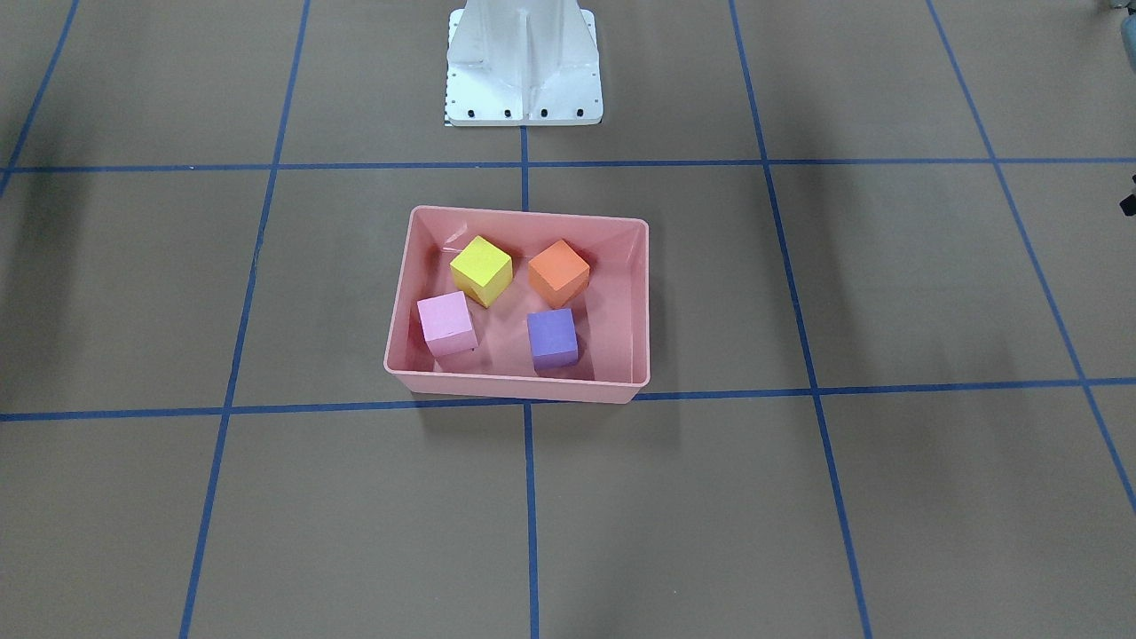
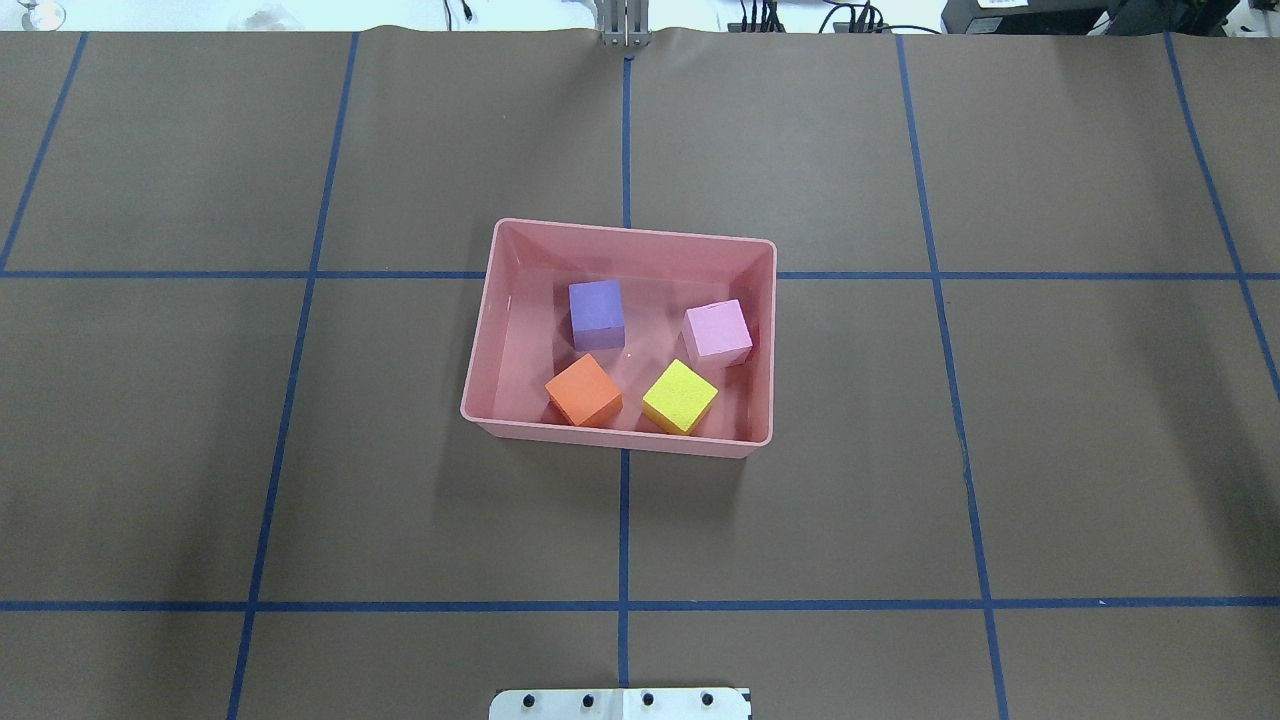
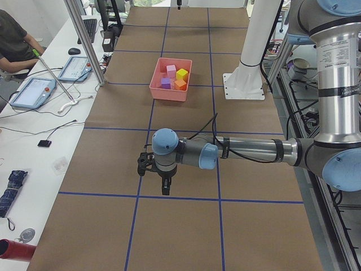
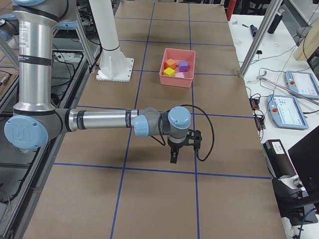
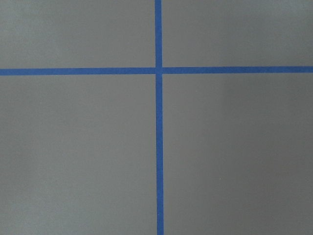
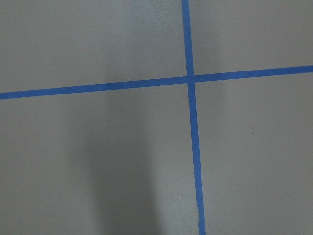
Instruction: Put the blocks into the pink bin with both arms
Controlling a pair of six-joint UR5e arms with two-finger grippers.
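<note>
The pink bin (image 2: 612, 437) stands at the table's middle. All four blocks lie inside it: purple (image 2: 596, 313), light pink (image 2: 717, 331), orange (image 2: 583, 390) and yellow (image 2: 679, 396), apart from one another. In the front-facing view the bin (image 1: 515, 389) holds the same blocks. My left gripper (image 3: 163, 183) shows only in the exterior left view. It points down over bare table, far from the bin (image 3: 163, 93). My right gripper (image 4: 174, 153) shows in the exterior right view and at the top edge of the exterior left view, likewise far from the bin (image 4: 174, 80). I cannot tell whether either is open or shut.
The white pedestal base (image 1: 524, 67) stands behind the bin. Blue tape lines (image 2: 624, 520) grid the brown table cover. Both wrist views show only tape crossings. Side benches hold tablets (image 3: 32, 92) and cables, and an operator (image 3: 14, 39) sits at the left.
</note>
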